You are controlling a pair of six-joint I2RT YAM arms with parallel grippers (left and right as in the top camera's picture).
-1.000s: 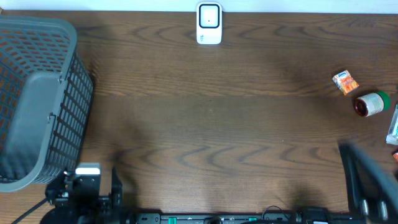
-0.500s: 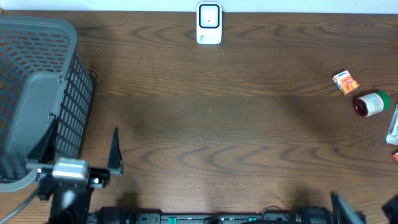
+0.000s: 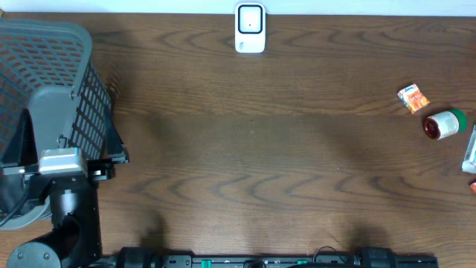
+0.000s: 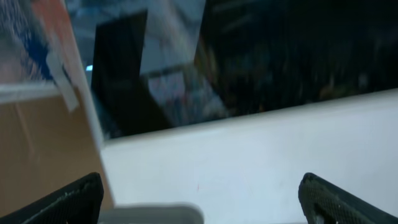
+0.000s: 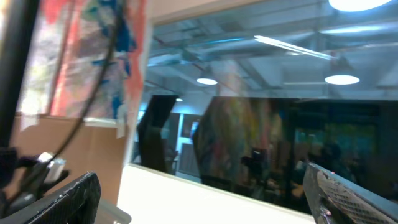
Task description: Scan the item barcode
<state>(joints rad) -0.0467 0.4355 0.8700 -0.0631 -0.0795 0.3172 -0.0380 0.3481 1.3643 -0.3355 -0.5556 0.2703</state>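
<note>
Left gripper (image 3: 65,145) hangs above the near side of the basket (image 3: 52,28) at the left end of the table (image 3: 253,149), jaws spread wide and empty. In its wrist view the two black fingers (image 4: 68,199) sit in the bottom corners, with only a white wall (image 4: 249,149) and a dark window (image 4: 292,50) between them, so it points up and away from the table. The basket is grey mesh and looks upright, though the angle is hard to judge from above. At the far edge, about mid-table, a white scanner (image 3: 250,28) stands with its white, black-ringed face showing, well apart from everything else. The items lie far to the right: an orange packet (image 3: 413,97), and just beside it, nearer the robot, a dark red jar with a white label and a green lid. Two more things (image 3: 470,152) are cut off by the right edge and cannot be made out. Nothing lies in front of the scanner. Out of the overhead view, the right gripper (image 5: 202,186) shows only in its wrist view, wide open and empty, aimed at ceiling lights (image 5: 342,78) and glass.
</note>
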